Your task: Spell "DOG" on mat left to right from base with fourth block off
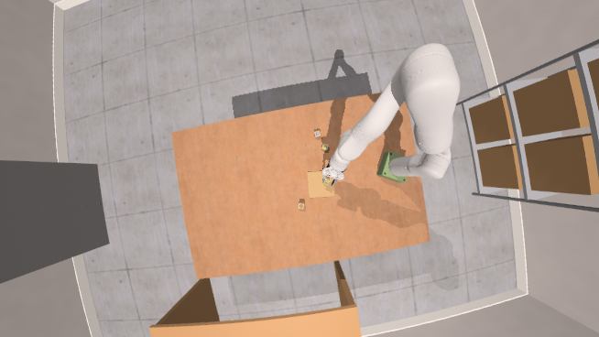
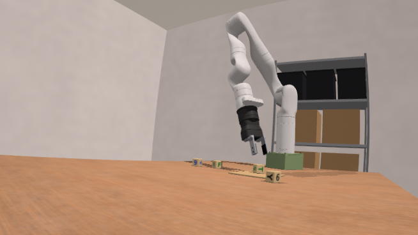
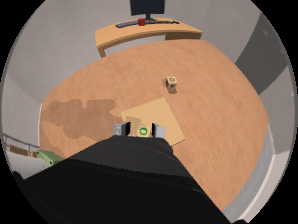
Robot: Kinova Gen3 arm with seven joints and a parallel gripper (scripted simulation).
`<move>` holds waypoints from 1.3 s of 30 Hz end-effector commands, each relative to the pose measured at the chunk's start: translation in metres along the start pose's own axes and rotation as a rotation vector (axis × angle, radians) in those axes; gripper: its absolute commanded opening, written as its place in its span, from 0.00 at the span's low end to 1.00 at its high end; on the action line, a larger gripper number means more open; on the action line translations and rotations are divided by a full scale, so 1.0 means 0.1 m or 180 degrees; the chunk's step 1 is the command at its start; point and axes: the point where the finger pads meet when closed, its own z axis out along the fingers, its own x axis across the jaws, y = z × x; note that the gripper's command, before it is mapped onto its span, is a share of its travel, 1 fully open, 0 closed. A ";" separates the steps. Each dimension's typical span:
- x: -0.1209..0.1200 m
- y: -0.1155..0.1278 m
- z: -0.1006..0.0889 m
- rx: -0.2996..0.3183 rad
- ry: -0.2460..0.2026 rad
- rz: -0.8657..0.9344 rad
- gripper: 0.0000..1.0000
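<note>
Near the middle of the exterior view the gripper point(image 2: 258, 149) hangs above the mat point(image 2: 244, 174), fingers spread wide with nothing between them. One block point(image 2: 258, 168) sits on the mat right below it. A second block point(image 2: 273, 177) rests lower right by the mat's edge; two more point(image 2: 216, 164) point(image 2: 197, 162) lie off to the left on the table point(image 2: 160, 204)

A grey shelf rack point(image 2: 365, 96) holds brown boxes point(image 2: 340, 126) and black bins point(image 2: 320, 84).
</note>
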 end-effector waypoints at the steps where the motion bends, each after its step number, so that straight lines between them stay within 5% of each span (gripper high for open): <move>1: -0.02 -0.25 -0.05 -0.0142 0.0064 -0.0277 0.87; 21: -0.02 -0.28 -0.12 -0.0916 0.0098 -0.0266 0.87; 39: 0.00 -0.30 -0.16 -0.1160 0.0131 -0.0262 0.87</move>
